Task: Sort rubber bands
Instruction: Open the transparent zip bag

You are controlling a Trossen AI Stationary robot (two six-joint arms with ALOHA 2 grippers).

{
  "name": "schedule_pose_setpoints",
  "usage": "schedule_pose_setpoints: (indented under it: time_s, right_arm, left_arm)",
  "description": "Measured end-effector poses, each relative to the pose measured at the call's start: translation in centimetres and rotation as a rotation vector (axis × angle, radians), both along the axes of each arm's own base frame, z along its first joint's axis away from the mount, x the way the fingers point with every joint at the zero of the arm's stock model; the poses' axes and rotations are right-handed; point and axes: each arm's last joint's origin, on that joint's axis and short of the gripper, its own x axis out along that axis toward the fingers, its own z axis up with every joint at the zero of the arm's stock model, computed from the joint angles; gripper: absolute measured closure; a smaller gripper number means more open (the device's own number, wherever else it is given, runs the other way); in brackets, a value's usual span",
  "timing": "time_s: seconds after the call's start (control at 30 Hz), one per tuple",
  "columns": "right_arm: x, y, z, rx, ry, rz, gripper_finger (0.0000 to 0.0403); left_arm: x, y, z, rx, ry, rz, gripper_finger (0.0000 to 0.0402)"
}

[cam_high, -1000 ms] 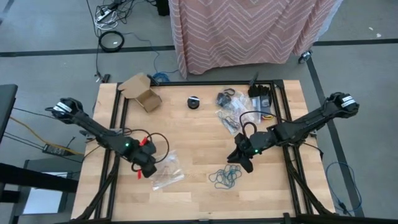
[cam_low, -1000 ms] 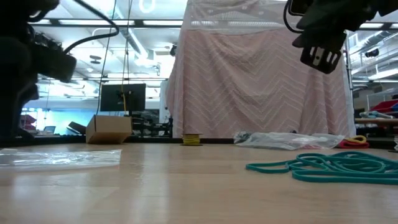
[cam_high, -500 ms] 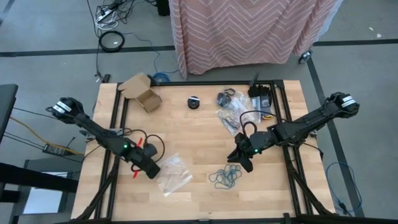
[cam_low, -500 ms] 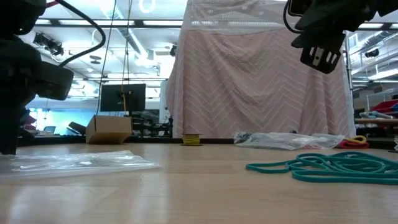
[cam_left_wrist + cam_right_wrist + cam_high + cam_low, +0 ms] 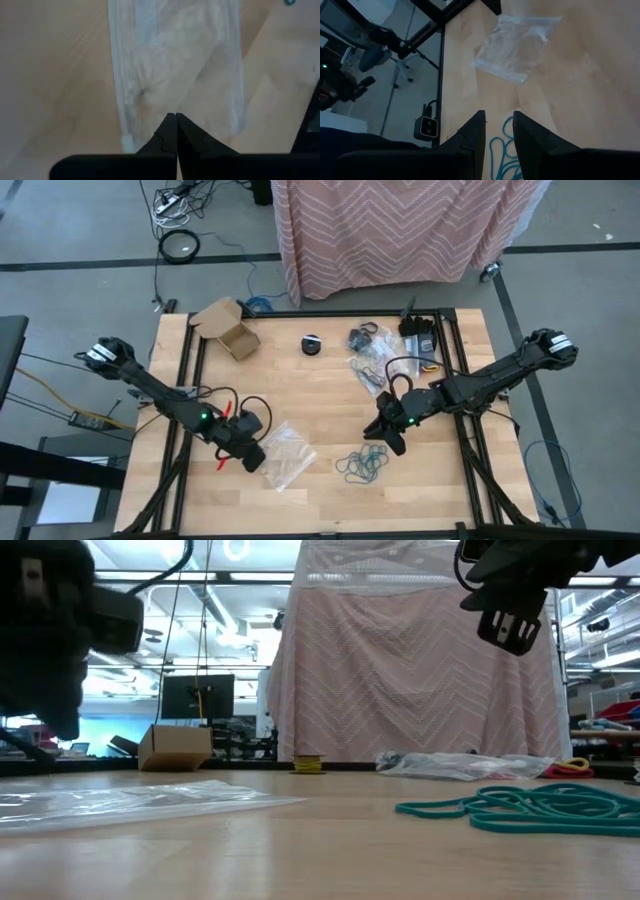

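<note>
A clear plastic bag (image 5: 287, 455) lies flat on the wooden table, left of centre. My left gripper (image 5: 261, 460) is at the bag's left end, slanting down, its fingers (image 5: 176, 118) shut together above that end. A heap of teal rubber bands (image 5: 360, 466) lies near the front, right of centre. My right gripper (image 5: 384, 442) hangs open just above and behind the heap, clear of the table (image 5: 508, 628). The teal loops (image 5: 500, 150) show below its fingertips. More bands, dark ones among them, lie with other clear bags (image 5: 367, 355) at the back. My left gripper has its two fingertips together above the clear bag's near end (image 5: 165, 107). They come slanting down from the table's left side. The fingers hide the bag's edge, so how many layers, if any, are pinched cannot be told. The bag lies flat on the table (image 5: 150, 798).
A cardboard box (image 5: 228, 328) stands at the back left, a small black disc (image 5: 313, 344) at the back centre and a black device (image 5: 418, 330) at the back right. Bare wood lies between the bag and the teal heap. A pink cloth (image 5: 420, 670) hangs behind the table.
My left gripper has gone a little toward the table's right edge and its fingers have come together. The clear bag has slid along the table toward the right, still lying flat.
</note>
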Motion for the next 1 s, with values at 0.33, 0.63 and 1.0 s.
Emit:
schedule_pose_setpoints:
  time_s: [0.33,0.63,1.0]
  right_arm:
    - [0.1,-0.5,-0.1,-0.035,-0.005,-0.001,0.0314]
    - [0.0,-0.5,-0.2,-0.043,0.018,0.001,0.0314]
    - [0.0,-0.5,-0.3,-0.044,0.022,0.001,0.0314]
  left_arm:
    - [-0.7,0.5,-0.2,0.052,0.094,0.077,0.0347]
    - [0.0,-0.4,-2.1,0.071,0.145,0.054,0.026]
    - [-0.1,-1.8,-3.7,-0.017,0.276,0.033,0.0254]
